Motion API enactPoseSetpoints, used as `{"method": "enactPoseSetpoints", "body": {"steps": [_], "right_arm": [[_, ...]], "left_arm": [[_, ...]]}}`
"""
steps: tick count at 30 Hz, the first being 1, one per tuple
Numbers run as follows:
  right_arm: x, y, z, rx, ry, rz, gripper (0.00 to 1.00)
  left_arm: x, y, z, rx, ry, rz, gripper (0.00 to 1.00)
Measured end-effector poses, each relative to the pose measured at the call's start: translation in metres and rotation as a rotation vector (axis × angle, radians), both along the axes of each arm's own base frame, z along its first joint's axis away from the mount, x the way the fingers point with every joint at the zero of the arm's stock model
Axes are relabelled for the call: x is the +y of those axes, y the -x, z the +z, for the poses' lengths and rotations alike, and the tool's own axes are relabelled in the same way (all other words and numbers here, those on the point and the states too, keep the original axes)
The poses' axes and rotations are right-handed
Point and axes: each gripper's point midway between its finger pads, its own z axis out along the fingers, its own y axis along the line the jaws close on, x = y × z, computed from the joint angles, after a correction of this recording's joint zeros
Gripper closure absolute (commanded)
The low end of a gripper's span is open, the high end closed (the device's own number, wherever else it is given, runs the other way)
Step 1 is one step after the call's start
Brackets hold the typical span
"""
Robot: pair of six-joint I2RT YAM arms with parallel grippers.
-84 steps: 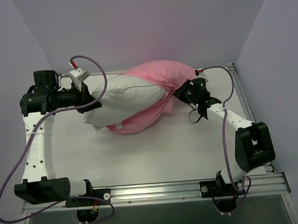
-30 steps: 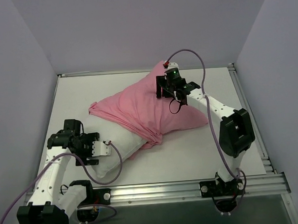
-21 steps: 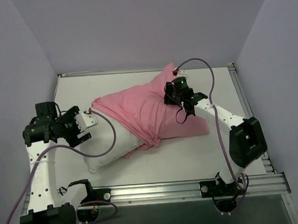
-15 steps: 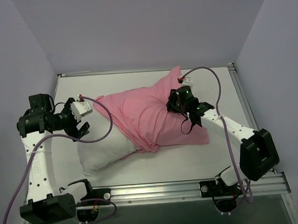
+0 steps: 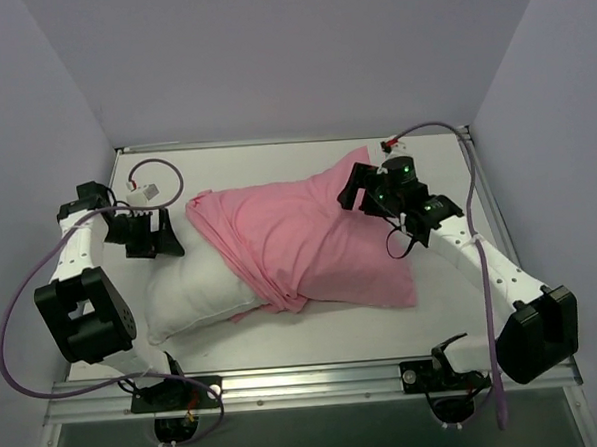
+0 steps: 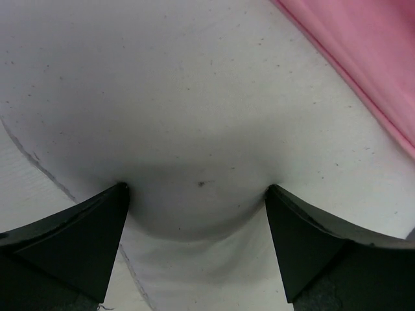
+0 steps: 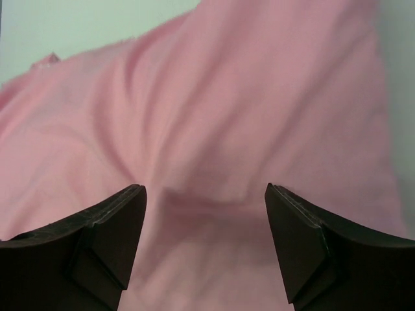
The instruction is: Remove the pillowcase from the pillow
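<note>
Both had let go: left fingers (image 6: 65,249) spread wide on the pillow (image 5: 197,289) by the left edge of the bench (image 5: 334,332), right fingers (image 7: 87,249) open over the pillowcase (image 5: 300,243), still half on.

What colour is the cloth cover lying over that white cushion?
Pink. The pillowcase shows best in the top external view, lying across the white pillow.

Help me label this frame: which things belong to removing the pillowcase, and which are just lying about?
Job in hand: pillowcase; pillow; left gripper, jaws open against the pillow; right gripper, jaws open over the pillowcase.

Just there: table; rail.
</note>
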Motion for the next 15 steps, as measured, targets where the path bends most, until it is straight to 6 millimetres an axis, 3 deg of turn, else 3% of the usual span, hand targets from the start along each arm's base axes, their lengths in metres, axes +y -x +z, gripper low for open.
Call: {"method": "enactPoseSetpoints", "body": {"steps": [3,4,7,8,11,15], "right_arm": [[-0.033,-0.031,0.028,-0.041,0.003,-0.072,0.21],[-0.041,-0.043,0.036,-0.055,0.008,-0.091,0.21],[-0.056,-0.079,0.053,-0.091,0.023,-0.131,0.21],[-0.056,-0.09,0.053,-0.091,0.03,-0.132,0.22],[-0.047,-0.127,0.045,-0.081,0.052,-0.121,0.26],[-0.033,-0.143,0.016,-0.033,0.117,-0.096,0.27]], "left_arm": [[-0.003,-0.003,-0.004,-0.009,-0.009,-0.008,0.02],[-0.005,-0.003,-0.006,-0.01,-0.013,-0.018,0.19],[-0.012,0.0,-0.013,-0.001,-0.01,-0.04,0.45],[-0.014,0.0,-0.013,-0.004,-0.005,-0.046,0.63],[-0.018,-0.002,-0.011,-0.022,0.015,-0.059,0.98],[-0.021,-0.003,-0.006,-0.051,0.031,-0.077,0.98]]}}
